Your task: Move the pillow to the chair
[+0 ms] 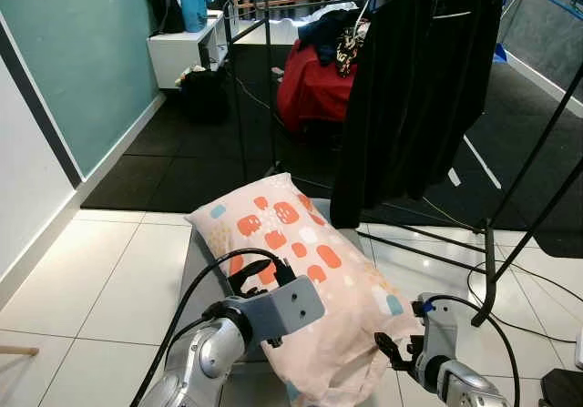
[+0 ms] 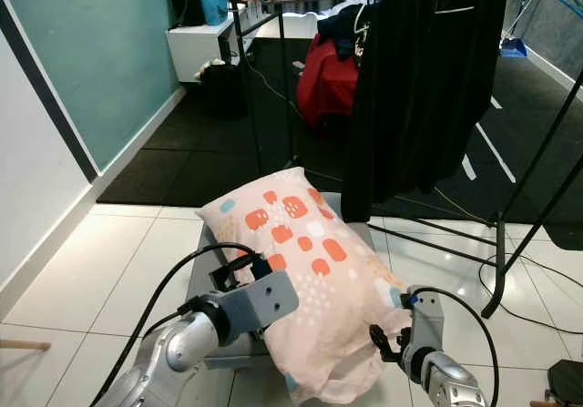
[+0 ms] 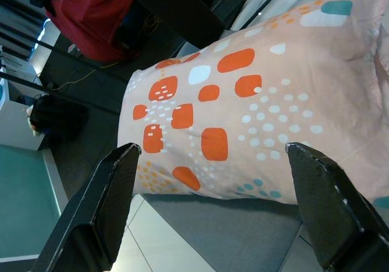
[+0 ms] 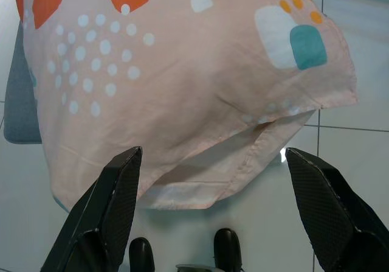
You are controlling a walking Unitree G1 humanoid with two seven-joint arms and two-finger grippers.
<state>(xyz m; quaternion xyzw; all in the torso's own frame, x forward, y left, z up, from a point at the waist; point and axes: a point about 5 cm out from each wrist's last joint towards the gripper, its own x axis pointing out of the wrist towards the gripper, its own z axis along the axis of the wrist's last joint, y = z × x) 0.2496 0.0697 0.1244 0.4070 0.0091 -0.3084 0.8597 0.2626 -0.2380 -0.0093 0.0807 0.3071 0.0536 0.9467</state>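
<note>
The pillow (image 1: 301,270) lies across the grey chair (image 2: 211,270), its open end hanging over the front edge, with the left gripper (image 3: 213,208) and right gripper (image 4: 213,205) beside it, fingers spread wide and empty

The scene is bright and evenly lit, with soft light from above. The white floor tiles (image 1: 100,270) carry pale glare streaks toward 4 o'clock in the head views. The dark mat (image 1: 182,166) and the hanging black clothes (image 1: 410,97) lose detail in shade. All views are sharp, without motion blur. In the wrist views the black fingers (image 3: 103,205) are near and a little soft.
</note>
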